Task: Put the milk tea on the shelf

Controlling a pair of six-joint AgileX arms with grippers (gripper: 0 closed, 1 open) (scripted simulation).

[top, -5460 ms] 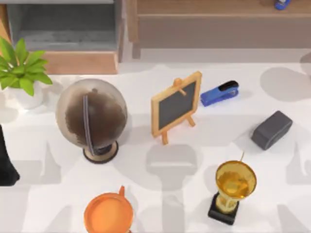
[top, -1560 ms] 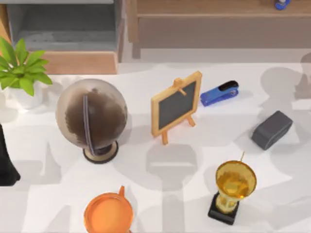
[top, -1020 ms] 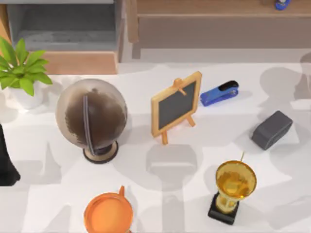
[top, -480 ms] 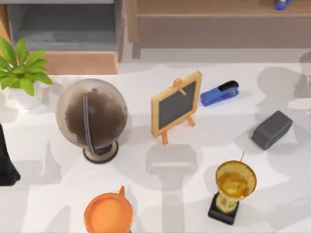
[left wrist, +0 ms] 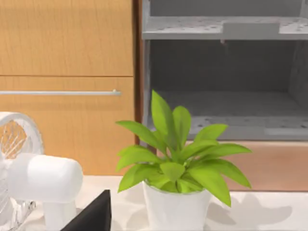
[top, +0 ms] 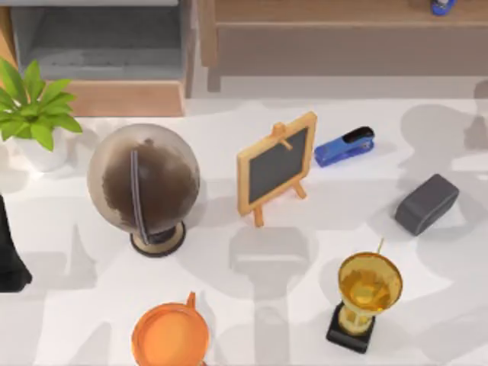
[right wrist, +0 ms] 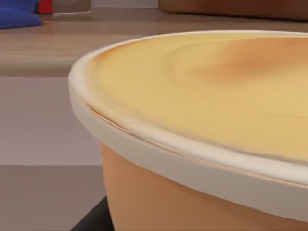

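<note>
Since half a second ago, nothing on the table has been shifted; only the grey shadows (top: pixel 446 130) at the table's far right have been redrawn a little, and the lit patch beside them has been narrowed.

The milk tea (right wrist: pixel 202 96) is seen from very close in the right wrist view: a tan cup closed by a pale, cream-rimmed lid. A dark part (right wrist: pixel 94 217) is seen just under the cup's wall. Whether the right gripper is closed on the cup, or how far it is opened, cannot be told. Behind the cup, the wooden shelf (right wrist: pixel 48 48) is seen at about the height of the lid, and a blue thing (right wrist: pixel 19 19) is lying on it with a red one just beside it. Whether the cup is touching the shelf cannot be told.

In the top view the shelf (top: pixel 320 11) is run along the far edge, with the blue thing (top: pixel 441 6) at its right end. On the table (top: pixel 229 305) are set a grey block (top: pixel 427 203), a blue stapler (top: pixel 345 146), a small chalkboard easel (top: pixel 276 166), a gold trophy (top: pixel 368 290), a globe (top: pixel 145 183), an orange cup (top: pixel 169 335) and a potted plant (top: pixel 34 110).

The left arm (top: pixel 9 252) is parked at the table's left edge, near the plant (left wrist: pixel 178 168) and a white fan (left wrist: pixel 33 178); the state of the left gripper cannot be told.
</note>
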